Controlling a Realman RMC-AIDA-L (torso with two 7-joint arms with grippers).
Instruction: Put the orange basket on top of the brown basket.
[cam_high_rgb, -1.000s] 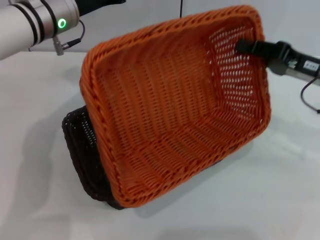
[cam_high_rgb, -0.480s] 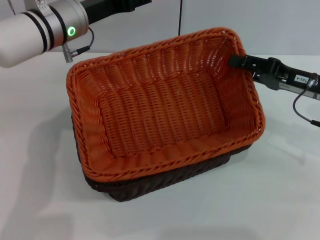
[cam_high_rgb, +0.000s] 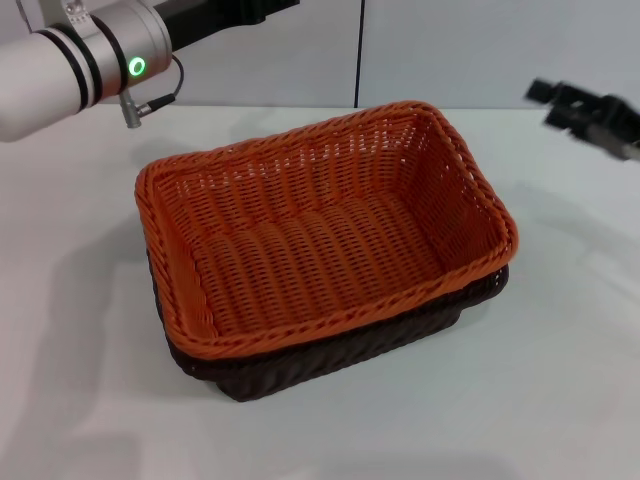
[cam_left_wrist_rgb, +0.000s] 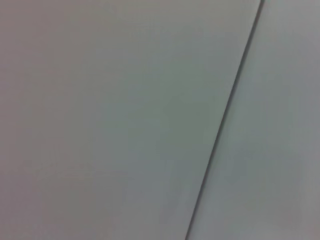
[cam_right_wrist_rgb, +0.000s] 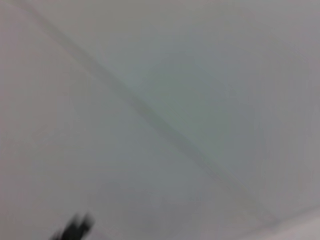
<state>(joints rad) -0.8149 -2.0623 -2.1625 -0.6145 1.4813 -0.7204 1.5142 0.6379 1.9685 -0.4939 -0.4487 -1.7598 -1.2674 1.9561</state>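
The orange basket (cam_high_rgb: 320, 240) sits level, nested on top of the brown basket (cam_high_rgb: 330, 355), whose dark wall shows only below the orange rim at the front and right. My right gripper (cam_high_rgb: 549, 103) hangs in the air to the right of the baskets and behind them. It is clear of the orange rim, with its two fingers apart and nothing between them. My left arm (cam_high_rgb: 85, 60) is raised at the back left, and its gripper is out of view. Both wrist views show grey wall with a seam, and the right one also a dark fingertip.
The white table (cam_high_rgb: 560, 380) lies around the baskets. A grey wall with a dark vertical seam (cam_high_rgb: 360, 50) stands behind it.
The orange basket went from steeply tilted to lying flat on the brown basket. My right gripper let go of its far right rim and drew back to the right.
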